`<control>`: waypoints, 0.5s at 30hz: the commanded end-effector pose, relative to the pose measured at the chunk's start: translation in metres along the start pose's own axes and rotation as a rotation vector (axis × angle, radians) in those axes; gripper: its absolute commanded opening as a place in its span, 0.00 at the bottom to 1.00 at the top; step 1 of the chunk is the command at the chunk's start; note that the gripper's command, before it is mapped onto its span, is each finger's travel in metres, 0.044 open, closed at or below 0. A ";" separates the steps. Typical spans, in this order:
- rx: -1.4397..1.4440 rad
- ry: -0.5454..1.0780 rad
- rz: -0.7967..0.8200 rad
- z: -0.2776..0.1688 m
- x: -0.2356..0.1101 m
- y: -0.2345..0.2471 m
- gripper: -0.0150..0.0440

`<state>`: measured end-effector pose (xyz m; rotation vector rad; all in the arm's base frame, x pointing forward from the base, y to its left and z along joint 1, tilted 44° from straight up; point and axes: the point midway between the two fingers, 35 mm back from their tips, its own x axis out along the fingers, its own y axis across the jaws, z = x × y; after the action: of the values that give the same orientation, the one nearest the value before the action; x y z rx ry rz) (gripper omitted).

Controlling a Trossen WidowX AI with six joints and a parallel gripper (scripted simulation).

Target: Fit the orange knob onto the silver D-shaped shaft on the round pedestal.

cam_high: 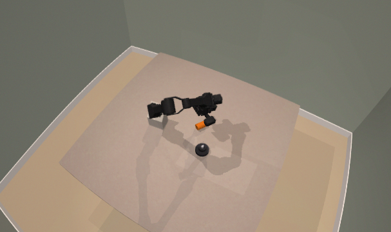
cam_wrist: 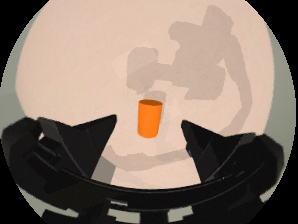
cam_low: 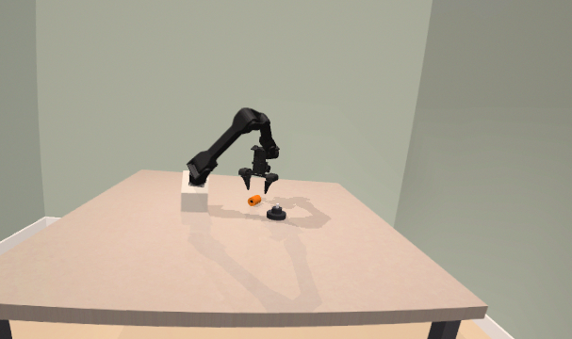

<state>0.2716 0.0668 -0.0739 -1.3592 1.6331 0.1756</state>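
Observation:
The orange knob (cam_high: 200,125) (cam_low: 254,201) (cam_wrist: 149,122) lies on its side on the table. In the exterior view a dark spot, like the hole, shows on its near left end; the flat side is too small to make out. My gripper (cam_low: 257,191) (cam_wrist: 149,120) is open and empty above the knob, a finger to either side of it in the wrist view, where the knob's long axis runs up and down between them. The black round pedestal (cam_high: 198,153) (cam_low: 276,216) stands apart from the knob, its silver shaft (cam_high: 202,146) (cam_low: 278,205) upright and bare. The wrist view does not show the pedestal.
The table (cam_high: 118,161) (cam_low: 149,264) carries the arm's white base block (cam_low: 194,201) on the left in the exterior view. The pedestal stands to the right of and nearer than the knob there. The arm's shadows fall across the table.

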 end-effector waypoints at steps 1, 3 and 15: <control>-0.009 0.001 -0.005 0.000 0.005 0.000 1.00; -0.009 0.001 -0.005 0.000 0.009 0.000 1.00; -0.009 0.001 -0.005 0.000 0.028 0.000 1.00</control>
<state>0.2758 0.0530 -0.0898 -1.3604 1.6263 0.1769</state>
